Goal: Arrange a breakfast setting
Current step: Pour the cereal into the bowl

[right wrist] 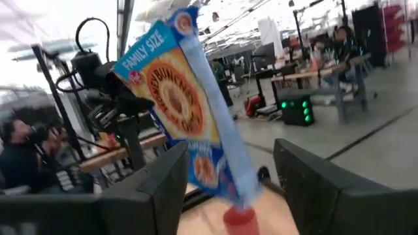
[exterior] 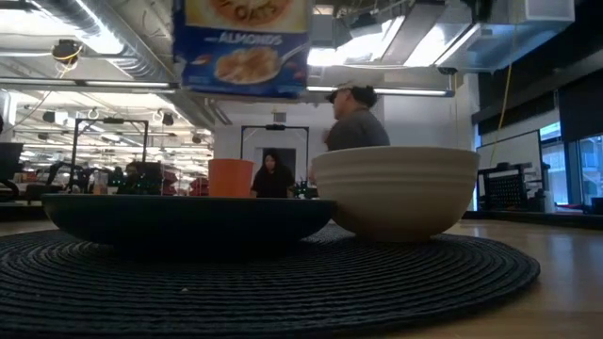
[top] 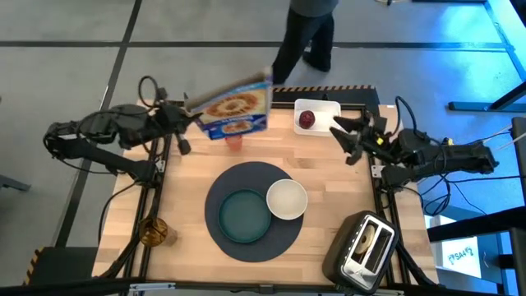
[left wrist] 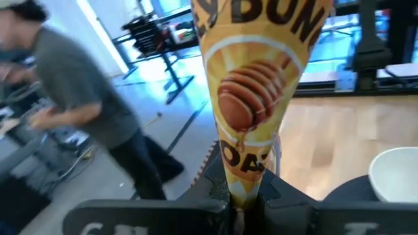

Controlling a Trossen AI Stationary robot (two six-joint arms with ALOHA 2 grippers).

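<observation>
My left gripper (top: 191,111) is shut on a blue and yellow cereal box (top: 238,111), held in the air over the table's far side, above the small orange cup (top: 234,141). The box also shows at the top of the low view (exterior: 245,47). The dark round placemat (top: 253,238) carries the teal plate (top: 244,215) and the white bowl (top: 287,199). The red apple (top: 306,119) lies in the white container (top: 325,111). My right gripper (top: 349,136) is open and empty beside that container. The spoon does not show. My left gripper pinches the cereal box between its two fingers at the end nearest the arm (left wrist: 238,189), one finger on each broad face. The fingers come level from the table's left. The box stretches away from the gripper toward the right, lifted clear of the table and tilted.
A black-and-silver toaster (top: 366,247) stands at the near right corner with a pale round thing in its slot (top: 362,241). A small amber thing (top: 154,232) sits near the table's near left edge. A person (top: 308,37) stands beyond the far edge.
</observation>
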